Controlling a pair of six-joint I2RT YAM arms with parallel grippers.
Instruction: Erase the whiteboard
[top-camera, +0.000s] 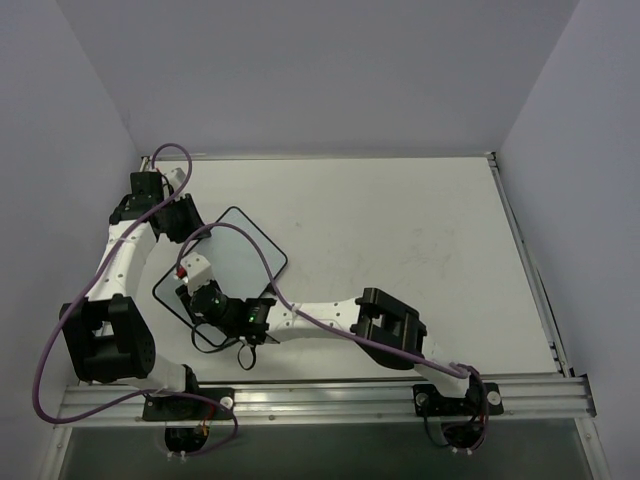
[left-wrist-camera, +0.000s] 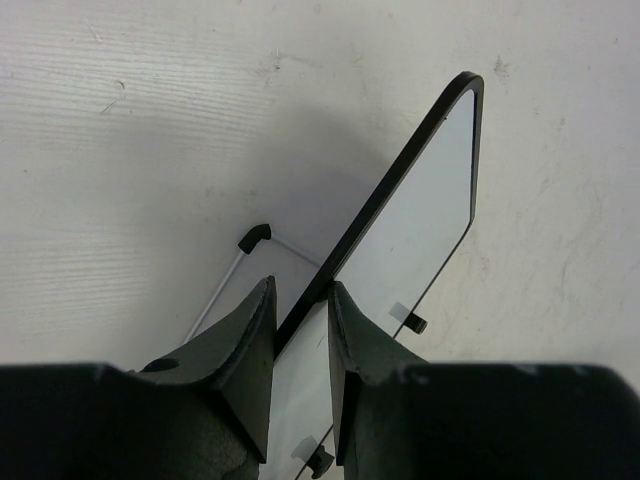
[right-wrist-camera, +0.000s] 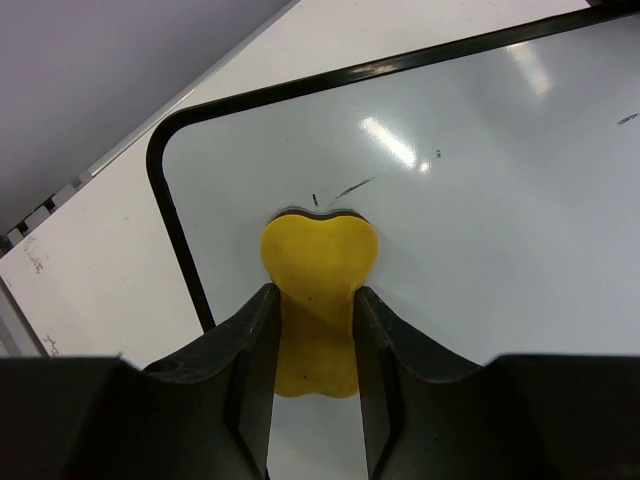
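Faint whiteboard (right-wrist-camera: 480, 200) marks (right-wrist-camera: 352, 186) beside yellow eraser (right-wrist-camera: 318, 270) seem illegible.

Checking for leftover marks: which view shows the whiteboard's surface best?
Right wrist: the whiteboard fills it, faint strokes visible. Top external shows its outline, partly under the right arm; left wrist sees it at a slant.

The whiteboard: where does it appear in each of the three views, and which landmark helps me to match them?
Top external: the whiteboard lies left of centre, turned like a diamond.
Left wrist: whiteboard runs from the left claw to the upper right, seen nearly edge-on.
Right wrist: whiteboard fills centre and right, behind the yellow eraser.
Shared landmark: its black frame, with rounded corners.
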